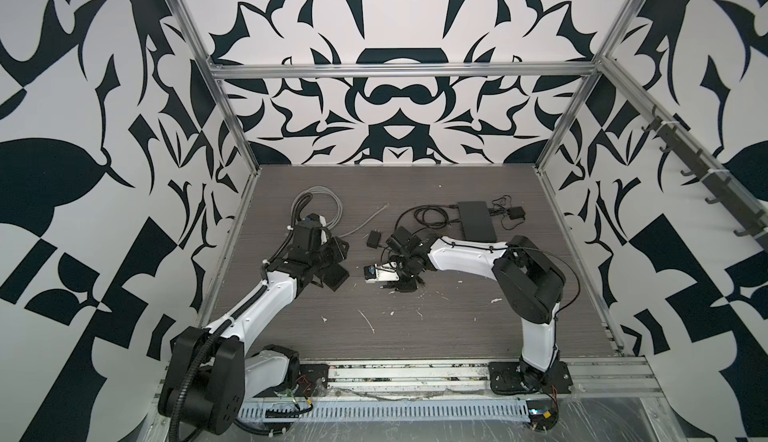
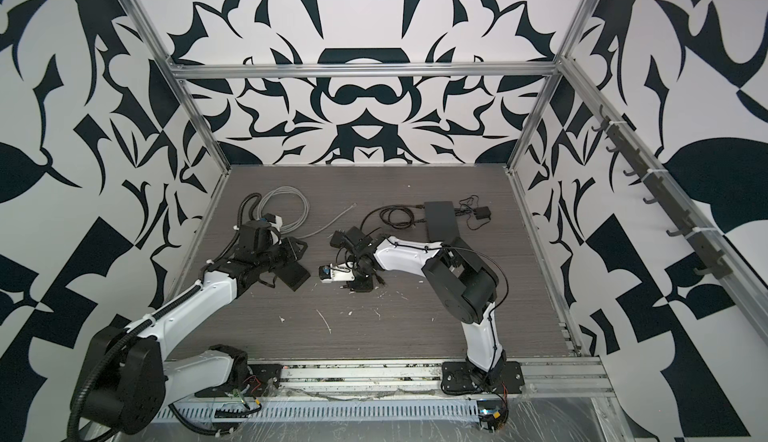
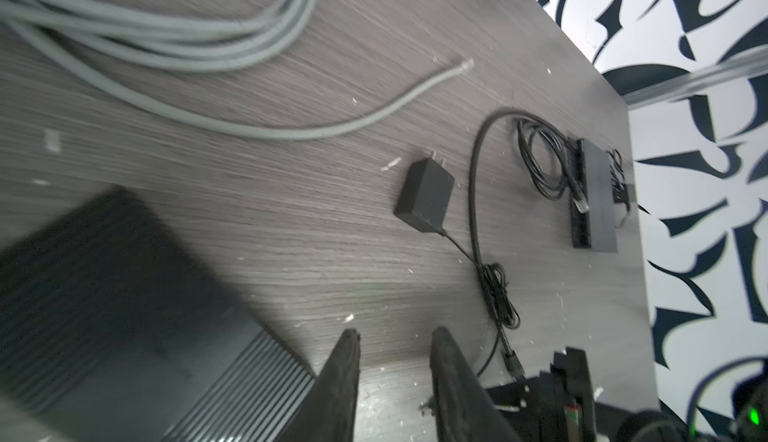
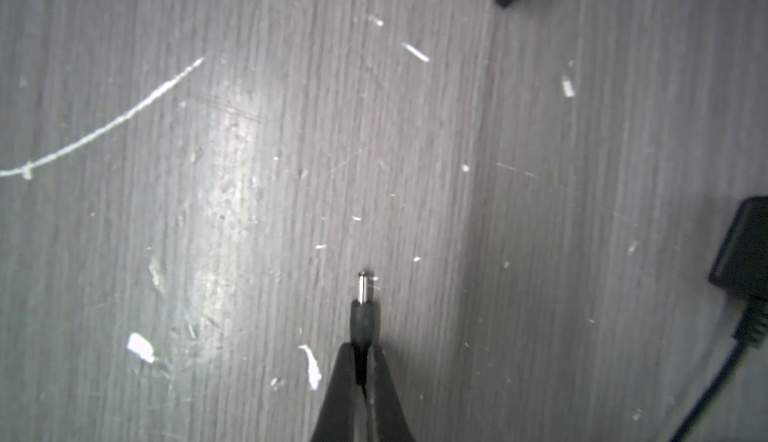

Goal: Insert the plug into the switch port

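My right gripper [image 4: 360, 350] is shut on the plug [image 4: 363, 307], a small black barrel plug with a metal tip that sticks out past the fingertips just above the table. Its thin cord runs to a black power adapter [image 1: 374, 238] lying mid-table. A black ribbed switch box [image 3: 124, 315] lies on the table beside my left gripper [image 3: 395, 334], which is open with only bare table between its fingers. In a top view this box [image 1: 334, 280] sits left of the right gripper. The box's port does not show.
A second black switch [image 1: 478, 220] with a row of ports, coiled black cables and a small adapter [image 1: 516, 213] sits at the back right. A coil of grey cable [image 1: 320, 207] lies at the back left. White scraps dot the grey wood table [image 1: 415, 336].
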{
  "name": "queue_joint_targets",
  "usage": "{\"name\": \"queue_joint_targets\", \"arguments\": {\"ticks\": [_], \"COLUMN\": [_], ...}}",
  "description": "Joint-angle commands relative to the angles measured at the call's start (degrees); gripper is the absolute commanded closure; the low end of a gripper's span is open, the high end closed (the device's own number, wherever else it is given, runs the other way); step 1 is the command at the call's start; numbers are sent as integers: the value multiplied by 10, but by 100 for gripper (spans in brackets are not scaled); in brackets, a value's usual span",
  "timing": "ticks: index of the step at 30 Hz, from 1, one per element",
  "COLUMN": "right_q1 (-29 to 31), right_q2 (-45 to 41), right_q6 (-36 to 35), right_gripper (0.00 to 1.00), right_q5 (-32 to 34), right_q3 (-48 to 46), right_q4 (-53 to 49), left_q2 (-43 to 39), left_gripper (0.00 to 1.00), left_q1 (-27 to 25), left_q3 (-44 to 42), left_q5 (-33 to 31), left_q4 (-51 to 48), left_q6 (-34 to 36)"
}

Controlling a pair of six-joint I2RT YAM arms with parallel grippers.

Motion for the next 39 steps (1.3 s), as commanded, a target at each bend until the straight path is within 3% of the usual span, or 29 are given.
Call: {"name": "queue_joint_targets", "arguments": {"ticks": [1, 15, 39], "right_q1": [-19, -47, -62], "right_q2": [-44, -57, -48], "right_q6": [25, 57, 77], "right_gripper": [100, 100, 100], "right_q5": [-35, -83, -82], "right_q3": [-16, -50, -55], "right_q4": [34, 113, 148], "left_q2": [13, 214, 274], "left_gripper": [67, 67, 68], "left_q1": [-9, -57, -93], "left_q3": [-34, -74, -78], "left_q5": [75, 164, 180], "left_q4": [59, 359, 437], "left_q6": [-45, -196, -233]}}
